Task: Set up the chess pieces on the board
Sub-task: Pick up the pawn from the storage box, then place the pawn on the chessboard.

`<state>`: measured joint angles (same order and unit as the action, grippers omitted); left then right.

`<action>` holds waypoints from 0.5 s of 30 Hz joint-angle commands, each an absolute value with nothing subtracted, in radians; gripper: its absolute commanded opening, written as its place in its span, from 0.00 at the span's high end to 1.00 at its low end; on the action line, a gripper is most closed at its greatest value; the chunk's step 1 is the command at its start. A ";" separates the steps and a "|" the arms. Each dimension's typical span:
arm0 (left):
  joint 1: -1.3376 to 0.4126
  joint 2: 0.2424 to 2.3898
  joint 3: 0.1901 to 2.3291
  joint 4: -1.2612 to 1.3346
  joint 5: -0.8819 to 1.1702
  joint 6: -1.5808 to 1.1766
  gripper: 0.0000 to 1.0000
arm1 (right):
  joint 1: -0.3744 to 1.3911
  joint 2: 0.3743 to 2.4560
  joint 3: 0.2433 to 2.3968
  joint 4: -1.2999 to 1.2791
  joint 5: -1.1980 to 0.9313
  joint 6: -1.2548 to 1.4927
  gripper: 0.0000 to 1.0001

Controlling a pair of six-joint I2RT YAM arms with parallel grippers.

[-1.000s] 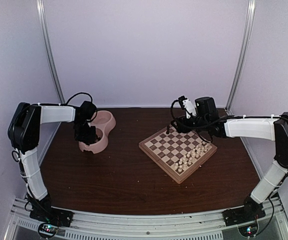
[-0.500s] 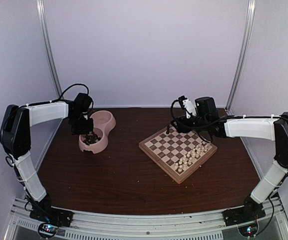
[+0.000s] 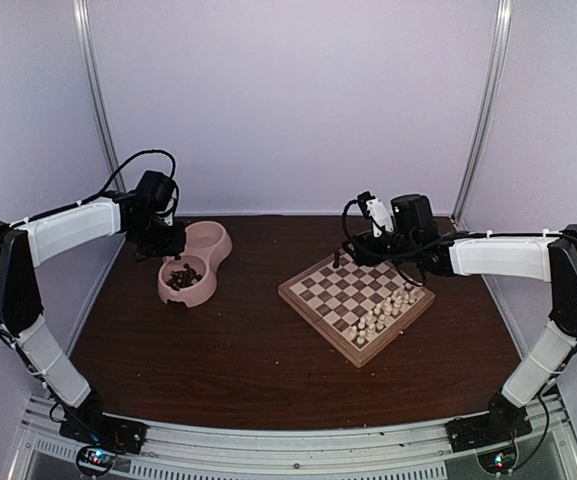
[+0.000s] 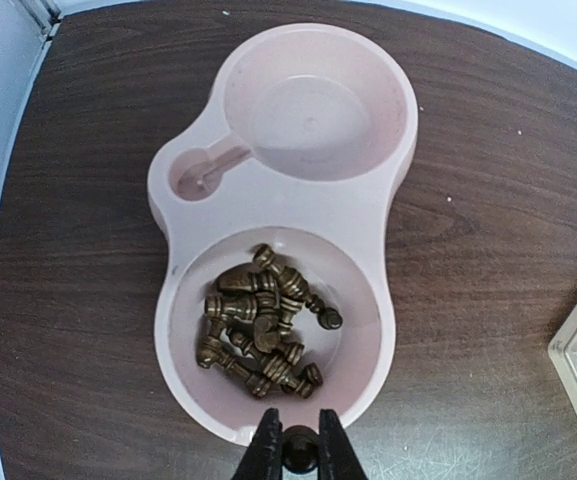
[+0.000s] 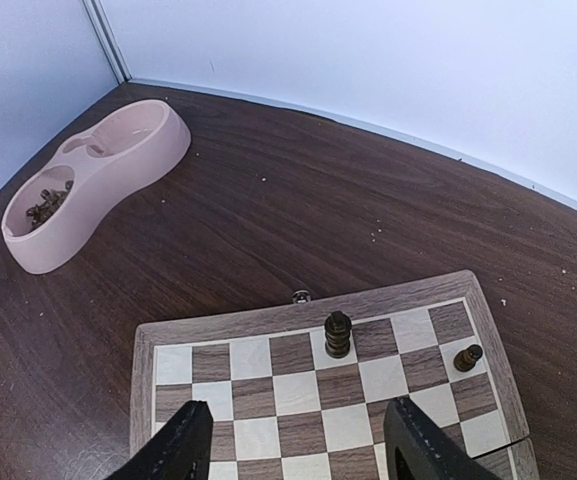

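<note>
Having just risen from the pink plastic double bowl (image 4: 183,180), my left gripper (image 4: 296,452) is clamped on one small dark wooden chessman (image 4: 298,438), ready to carry to the checkered wooden board (image 3: 333,290) beneath my open right gripper (image 5: 298,440).

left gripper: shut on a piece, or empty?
Shut on a piece. The left wrist view shows the left gripper pinching a small dark chess piece between its two closed-in fingers.

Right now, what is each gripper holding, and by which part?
Left gripper pinches one dark chess piece, apparently by its top; right gripper holds nothing.
</note>
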<state>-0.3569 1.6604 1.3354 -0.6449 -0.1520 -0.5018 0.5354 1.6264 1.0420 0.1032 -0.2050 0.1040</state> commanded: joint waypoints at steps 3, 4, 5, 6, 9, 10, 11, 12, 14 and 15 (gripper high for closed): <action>-0.360 1.608 1.285 -0.574 -0.066 -0.435 0.89 | 0.535 1.619 1.029 0.132 -0.192 0.101 0.39; -0.360 1.605 1.284 -0.572 -0.064 -0.433 0.89 | 0.535 1.618 1.030 0.132 -0.192 0.101 0.39; -0.360 1.603 1.283 -0.574 -0.063 -0.429 0.89 | 0.535 1.618 1.029 0.132 -0.193 0.102 0.39; -0.360 1.603 1.283 -0.575 -0.062 -0.426 0.89 | 0.535 1.618 1.029 0.132 -0.193 0.103 0.39; -0.360 1.594 1.273 -0.563 -0.023 -0.414 0.89 | 0.535 1.616 1.029 0.132 -0.196 0.104 0.39; -0.360 1.590 1.266 -0.552 -0.004 -0.409 0.89 | 0.535 1.615 1.028 0.133 -0.195 0.105 0.39; -0.360 1.586 1.256 -0.537 0.039 -0.404 0.89 | 0.535 1.613 1.028 0.133 -0.196 0.106 0.39; -0.360 1.579 1.245 -0.518 0.073 -0.397 0.89 | 0.535 1.613 1.027 0.133 -0.198 0.107 0.39; -0.363 1.568 1.221 -0.469 0.145 -0.387 0.89 | 0.535 1.606 1.024 0.135 -0.201 0.109 0.39; -0.365 1.563 1.208 -0.441 0.187 -0.383 0.89 | 0.534 1.601 1.020 0.137 -0.201 0.111 0.39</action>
